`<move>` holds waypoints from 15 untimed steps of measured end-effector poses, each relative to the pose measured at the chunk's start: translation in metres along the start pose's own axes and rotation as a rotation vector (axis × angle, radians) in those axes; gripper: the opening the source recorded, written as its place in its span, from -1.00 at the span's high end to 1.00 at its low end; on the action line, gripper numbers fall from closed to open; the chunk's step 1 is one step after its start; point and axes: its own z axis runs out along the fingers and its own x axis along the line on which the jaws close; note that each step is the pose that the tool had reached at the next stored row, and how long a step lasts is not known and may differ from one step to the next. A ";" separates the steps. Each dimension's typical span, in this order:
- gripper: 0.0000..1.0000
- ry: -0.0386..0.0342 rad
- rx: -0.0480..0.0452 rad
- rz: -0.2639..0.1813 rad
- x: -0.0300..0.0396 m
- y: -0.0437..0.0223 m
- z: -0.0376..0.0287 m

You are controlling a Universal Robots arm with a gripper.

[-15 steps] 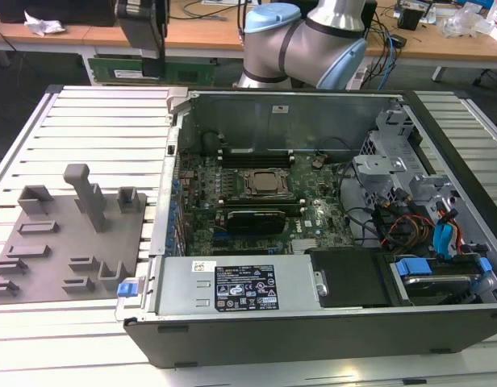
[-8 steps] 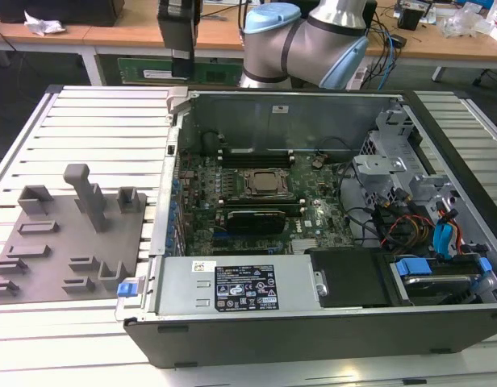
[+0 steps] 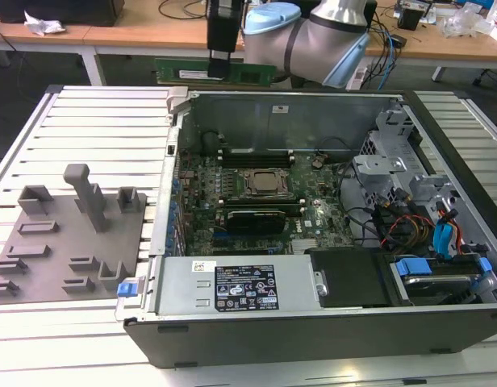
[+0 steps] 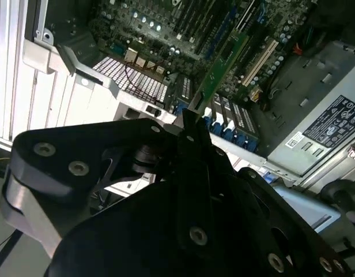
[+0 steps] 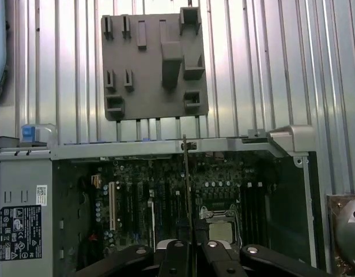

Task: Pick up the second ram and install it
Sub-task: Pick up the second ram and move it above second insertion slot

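The second ram point(image 3: 252, 73) is a long dark green stick held level above the far wall of the open computer case point(image 3: 442, 161). My gripper point(image 3: 219, 66) is shut on its middle, coming down from above. In the second wrist view the ram point(image 4: 225, 60) sticks out from the black fingers point(image 4: 192, 124) over the motherboard. In the first wrist view the ram point(image 5: 185, 190) appears edge-on as a thin line rising from between the fingers point(image 5: 173, 254), above the motherboard point(image 5: 166, 196). The square silver processor point(image 3: 265, 183) sits mid-board with slots either side.
A grey fixture plate point(image 3: 39, 258) with an upright post point(image 3: 89, 193) lies on the slatted table at the exterior view's left. The power supply point(image 3: 232, 286) lines the case's near side. Drive bays and cables point(image 3: 418, 218) fill the right end. Desks stand behind.
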 end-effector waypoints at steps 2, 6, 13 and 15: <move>0.73 0.0000 -0.0007 0.000 -0.0004 -0.0070 -0.0007; 0.73 0.0002 -0.0039 0.000 -0.0019 -0.0349 -0.0034; 0.73 0.0004 -0.0069 0.000 -0.0034 -0.0626 -0.0061; 0.73 0.0004 -0.0078 0.000 -0.0040 -0.0720 -0.0070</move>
